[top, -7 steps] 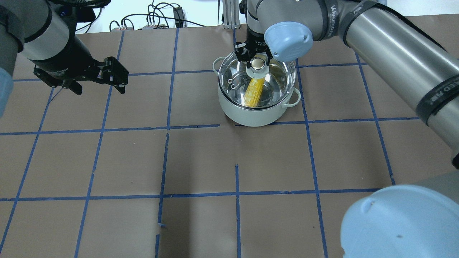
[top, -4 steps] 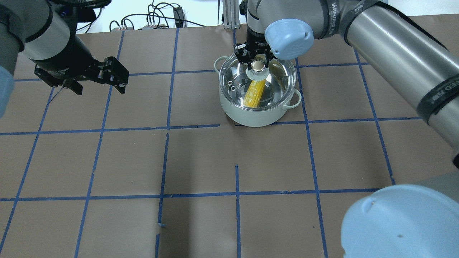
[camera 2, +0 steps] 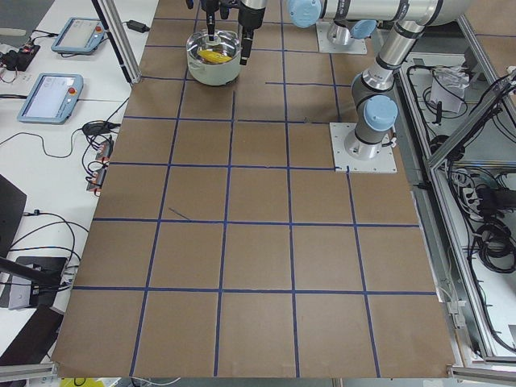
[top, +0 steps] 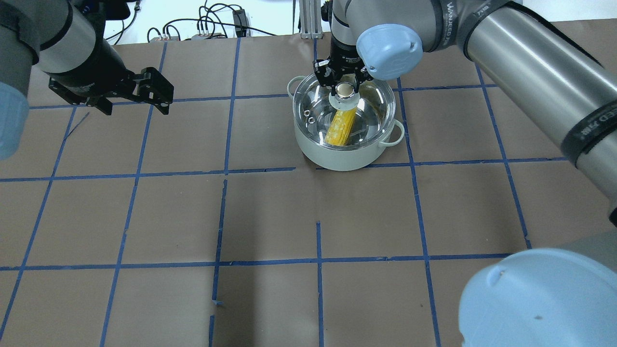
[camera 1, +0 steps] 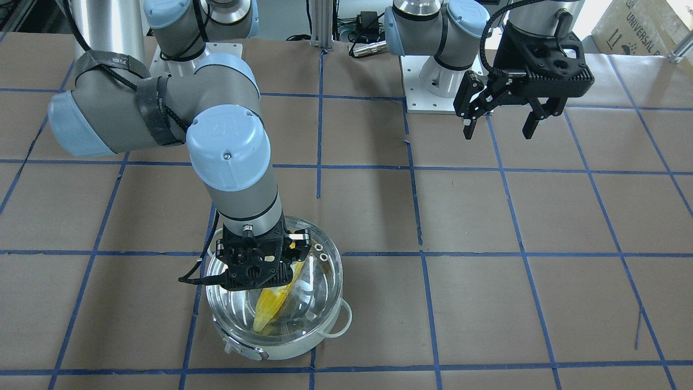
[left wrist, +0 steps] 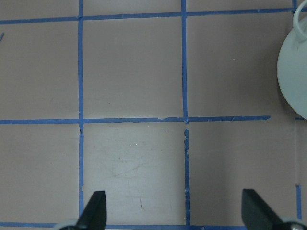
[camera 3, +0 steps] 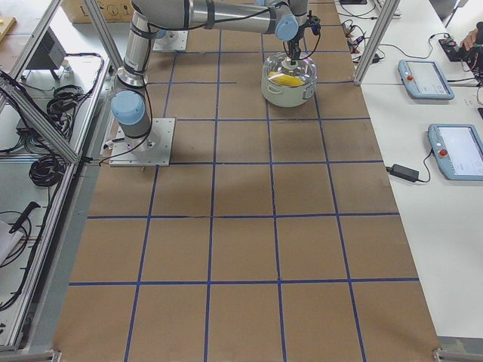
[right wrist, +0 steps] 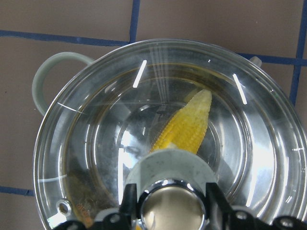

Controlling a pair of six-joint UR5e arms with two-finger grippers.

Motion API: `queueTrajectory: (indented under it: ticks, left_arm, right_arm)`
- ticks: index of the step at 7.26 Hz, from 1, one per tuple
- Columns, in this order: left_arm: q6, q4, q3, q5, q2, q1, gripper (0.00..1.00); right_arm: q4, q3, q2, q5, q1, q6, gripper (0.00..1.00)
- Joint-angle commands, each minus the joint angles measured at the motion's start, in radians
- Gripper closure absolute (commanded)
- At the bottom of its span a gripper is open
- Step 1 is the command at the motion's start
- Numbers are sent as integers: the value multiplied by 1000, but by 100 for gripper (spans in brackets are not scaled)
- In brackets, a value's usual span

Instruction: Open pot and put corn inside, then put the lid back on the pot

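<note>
The white pot (top: 342, 156) stands at the far middle of the table, with the yellow corn (top: 341, 126) lying inside it. The clear glass lid (top: 376, 103) covers the pot, level with its rim. My right gripper (top: 343, 88) is shut on the lid's beige knob from above. In the right wrist view its fingers (right wrist: 129, 203) flank the knob (right wrist: 170, 211), and the corn (right wrist: 187, 129) shows through the lid (right wrist: 96, 124). My left gripper (top: 136, 108) is open and empty, above the table far to the pot's left. It also shows in the front view (camera 1: 498, 130).
The table is brown paper with a blue tape grid (top: 224, 171). Cables and a metal post (top: 308, 19) lie behind its far edge. In the left wrist view the pot's side (left wrist: 295, 72) is at the right edge, with bare table below the open left gripper (left wrist: 173, 213).
The lid still lines up with the pot's rim. My left arm has moved a little toward the far side.
</note>
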Motion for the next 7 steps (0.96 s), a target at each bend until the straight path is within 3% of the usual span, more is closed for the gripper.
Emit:
queueTrajectory:
  ticks: [1,4,5,7]
  left_arm:
    - [-7,3,0,2,-3,0,0]
    - [-7,2,-2,2,0,0,0]
    - [-7,2,-2,2,0,0,0]
    - [-7,2,-2,2,0,0,0]
  right_arm:
    - [-6,-2,1,-4,-1,-1,30]
    - [-9,-6,-1,-5,-1,-1,29]
    - [6,-55,-4,-19,-2,-4,27]
    - [98,-100,-10,-41,-101,-50,0]
